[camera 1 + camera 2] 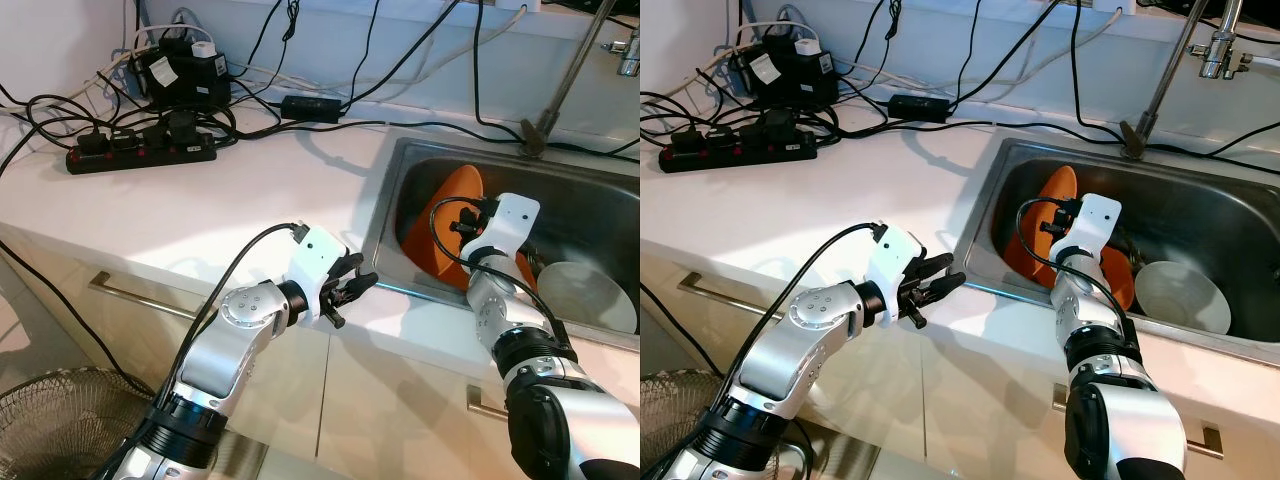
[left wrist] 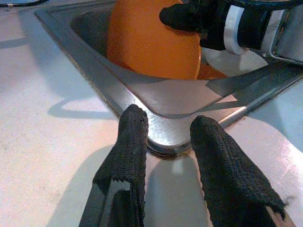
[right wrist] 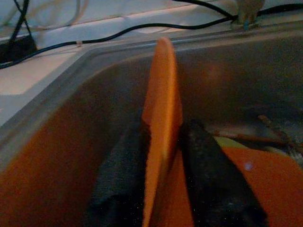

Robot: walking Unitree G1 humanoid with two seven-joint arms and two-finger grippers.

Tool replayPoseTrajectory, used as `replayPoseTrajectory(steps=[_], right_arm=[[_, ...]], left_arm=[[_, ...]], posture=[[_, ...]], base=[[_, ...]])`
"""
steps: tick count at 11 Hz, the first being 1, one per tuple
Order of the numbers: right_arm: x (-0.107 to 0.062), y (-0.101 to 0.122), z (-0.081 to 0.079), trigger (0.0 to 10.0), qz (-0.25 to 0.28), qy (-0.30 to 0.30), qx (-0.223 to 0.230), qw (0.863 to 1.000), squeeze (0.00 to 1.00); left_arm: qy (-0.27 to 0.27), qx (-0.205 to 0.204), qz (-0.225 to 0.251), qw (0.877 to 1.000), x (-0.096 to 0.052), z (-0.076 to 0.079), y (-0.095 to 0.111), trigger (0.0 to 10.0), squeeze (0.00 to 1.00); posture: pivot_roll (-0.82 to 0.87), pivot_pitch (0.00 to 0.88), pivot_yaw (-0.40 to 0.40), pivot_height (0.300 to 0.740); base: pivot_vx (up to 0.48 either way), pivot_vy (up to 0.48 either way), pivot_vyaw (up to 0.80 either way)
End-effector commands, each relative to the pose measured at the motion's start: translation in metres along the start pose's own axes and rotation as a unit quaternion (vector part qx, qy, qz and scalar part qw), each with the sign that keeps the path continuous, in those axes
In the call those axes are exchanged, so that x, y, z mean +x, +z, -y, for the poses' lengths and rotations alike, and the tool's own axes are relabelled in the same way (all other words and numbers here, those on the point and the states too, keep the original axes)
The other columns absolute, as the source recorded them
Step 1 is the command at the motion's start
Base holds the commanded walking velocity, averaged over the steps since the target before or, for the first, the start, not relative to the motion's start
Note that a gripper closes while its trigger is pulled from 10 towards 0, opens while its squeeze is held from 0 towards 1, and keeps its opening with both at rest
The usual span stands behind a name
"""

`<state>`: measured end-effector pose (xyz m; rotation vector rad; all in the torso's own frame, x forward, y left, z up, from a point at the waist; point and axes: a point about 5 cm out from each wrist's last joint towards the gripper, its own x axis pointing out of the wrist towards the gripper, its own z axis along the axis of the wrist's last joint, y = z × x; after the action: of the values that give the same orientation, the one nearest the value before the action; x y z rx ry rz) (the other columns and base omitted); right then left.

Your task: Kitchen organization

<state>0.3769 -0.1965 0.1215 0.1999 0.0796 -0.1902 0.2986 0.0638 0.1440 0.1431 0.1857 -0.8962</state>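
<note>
An orange plate (image 1: 452, 212) stands on edge inside the steel sink (image 1: 400, 160). My right gripper (image 3: 161, 156) is shut on the plate's rim, one black finger on each face. Another orange plate (image 1: 1120, 275) lies flatter to the right of it, and a white bowl (image 1: 590, 295) rests in the sink's right part. My left gripper (image 1: 352, 290) hovers open over the counter at the sink's near left corner, holding nothing; its fingertips (image 2: 135, 123) point at the sink rim (image 2: 165, 142).
A black power strip (image 1: 140, 152) with plugs, adapters and tangled cables lies at the back left of the white counter (image 1: 200, 210). A tap pipe (image 1: 565, 75) rises behind the sink. Drawer handles (image 1: 130, 295) run below the counter; a wire mesh basket stands at lower left.
</note>
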Motion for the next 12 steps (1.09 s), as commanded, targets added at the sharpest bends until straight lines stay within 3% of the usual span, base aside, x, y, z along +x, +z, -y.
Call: replayPoseTrajectory(steps=[1,2,4,10,12], right_arm=[[0.003,0.010,0.000,10.0,0.020,0.000,-0.013,1.000,1.00],[0.003,0.015,-0.001,10.0,0.037,0.000,-0.038,0.999,0.00],[0.004,0.030,-0.001,10.0,0.079,-0.010,-0.063,0.995,0.00],[0.002,0.032,-0.008,10.0,0.101,-0.001,-0.082,0.992,0.00],[-0.002,0.037,-0.021,10.0,0.140,0.040,-0.059,0.988,0.00]], left_arm=[[-0.007,0.003,0.001,1.000,0.000,0.002,0.002,10.0,0.00],[-0.007,0.004,0.001,1.000,0.000,0.001,0.003,10.0,0.00],[-0.007,0.004,0.000,1.000,0.000,0.001,0.002,10.0,0.00],[0.004,0.014,0.019,1.000,0.001,0.000,0.004,10.0,0.00],[0.131,0.075,0.110,0.982,-0.003,-0.020,0.019,10.0,0.00]], posture=[[0.24,0.008,-0.052,0.740],[0.24,0.008,-0.052,0.740],[0.24,0.009,-0.051,0.740],[0.24,0.009,-0.051,0.740],[0.23,0.009,-0.050,0.740]], base=[[0.000,0.000,0.00],[0.000,0.000,0.00],[0.000,0.000,0.00],[0.000,0.000,0.00],[0.000,0.000,0.00]])
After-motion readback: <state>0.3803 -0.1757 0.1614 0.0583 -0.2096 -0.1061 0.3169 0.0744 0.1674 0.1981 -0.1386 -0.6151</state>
